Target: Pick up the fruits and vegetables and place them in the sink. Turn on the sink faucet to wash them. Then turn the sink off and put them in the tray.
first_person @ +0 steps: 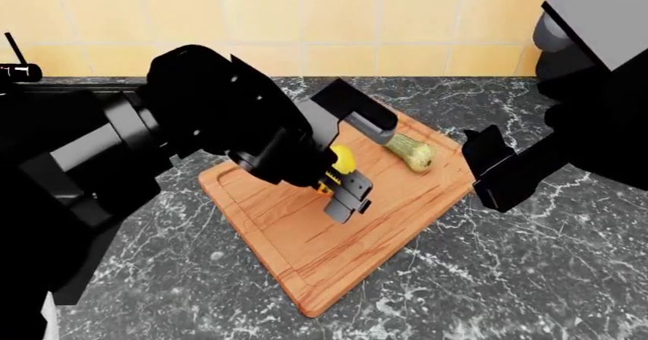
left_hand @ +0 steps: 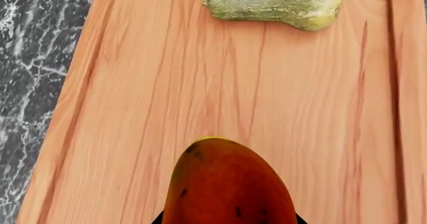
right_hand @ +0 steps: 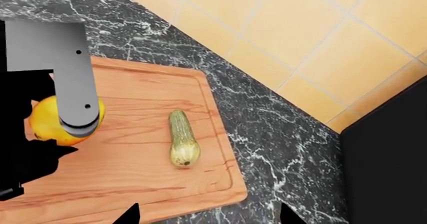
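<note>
Left end effector [first_person: 339,174] is clenched on the mango [first_person: 342,159], positioned over the middle of the tray [first_person: 303,234]; whether the mango touches the wood cannot be told. The left wrist view shows the mango [left_hand: 227,184] close to the lens, with the squash [left_hand: 275,4] lying on the tray [left_hand: 200,94] beyond it, well apart. The tray rests on the dark marbled bench [first_person: 506,279]. Right end effector [first_person: 496,169] hangs beside the tray's edge near the squash [first_person: 410,152], grasping nothing; whether its jaws are parted cannot be told.
</note>
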Controlling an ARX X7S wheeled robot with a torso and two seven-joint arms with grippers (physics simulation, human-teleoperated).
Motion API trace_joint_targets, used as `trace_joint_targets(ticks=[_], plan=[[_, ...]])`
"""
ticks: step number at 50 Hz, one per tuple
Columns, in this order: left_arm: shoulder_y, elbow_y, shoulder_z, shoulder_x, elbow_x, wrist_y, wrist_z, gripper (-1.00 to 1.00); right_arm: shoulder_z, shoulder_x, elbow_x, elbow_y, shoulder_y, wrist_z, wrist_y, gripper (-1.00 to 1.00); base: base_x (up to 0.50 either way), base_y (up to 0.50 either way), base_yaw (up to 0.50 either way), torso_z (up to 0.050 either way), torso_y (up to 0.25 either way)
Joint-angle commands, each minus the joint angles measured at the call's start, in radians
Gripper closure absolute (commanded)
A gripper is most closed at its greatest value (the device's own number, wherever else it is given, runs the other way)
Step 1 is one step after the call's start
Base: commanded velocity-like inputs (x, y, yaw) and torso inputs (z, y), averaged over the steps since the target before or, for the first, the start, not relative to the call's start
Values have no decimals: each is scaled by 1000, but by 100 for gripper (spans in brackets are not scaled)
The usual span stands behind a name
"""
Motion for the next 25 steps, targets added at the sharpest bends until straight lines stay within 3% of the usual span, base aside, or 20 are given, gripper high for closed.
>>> trace_joint_targets(ticks=[1,9,10,25], plan=[[4,-27,8,17,23,8,13,100,2,3,-6,-5,-5,-1,0,-100,0,0,0,0,10],[13,-56,18,26,30,8,25,100,4,8,-15,-9,-15,-7,-1,-100,0,0,0,0,0],[13,-57,18,26,30,7,25,-100,4,9,-15,-10,-16,-8,-2,-100,0,0,0,0,0],[5,-42,3,-1,6,2,0,-100,6,22,-33,-25,-43,-14,-15,-100,0,0,0,0,0]])
